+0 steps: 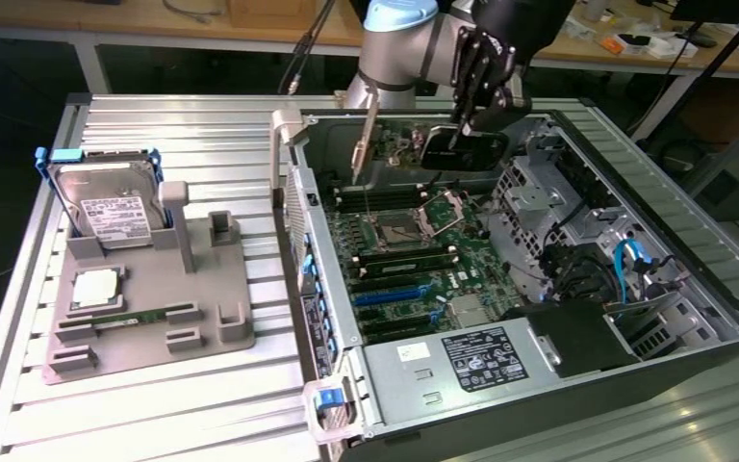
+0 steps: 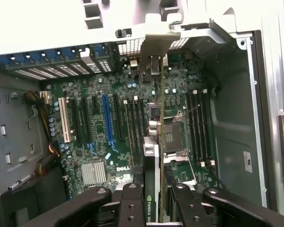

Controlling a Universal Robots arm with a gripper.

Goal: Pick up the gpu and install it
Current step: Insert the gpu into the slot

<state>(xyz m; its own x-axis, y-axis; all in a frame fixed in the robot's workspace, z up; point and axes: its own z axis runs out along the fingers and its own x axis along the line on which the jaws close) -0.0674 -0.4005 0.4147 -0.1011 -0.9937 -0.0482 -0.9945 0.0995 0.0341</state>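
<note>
The end effector (image 1: 479, 114) gripped the gpu (image 1: 450, 151) between its 2 fingers (image 2: 131, 203), on its edge, in the air over the open computer case (image 1: 677, 231). I think it was held that way so its bottom edge could fit a slot in the green board (image 1: 466, 255). The case lay on a ribbed metal worktop (image 1: 151, 414), beside a grey stand (image 1: 151, 308) with a hard drive (image 1: 107, 207). Wooden desks (image 1: 151, 24) stood behind.

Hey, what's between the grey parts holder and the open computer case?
Nothing: a bare strip of the ribbed metal table separates the grey holder from the case, as the exterior view shows.
</note>
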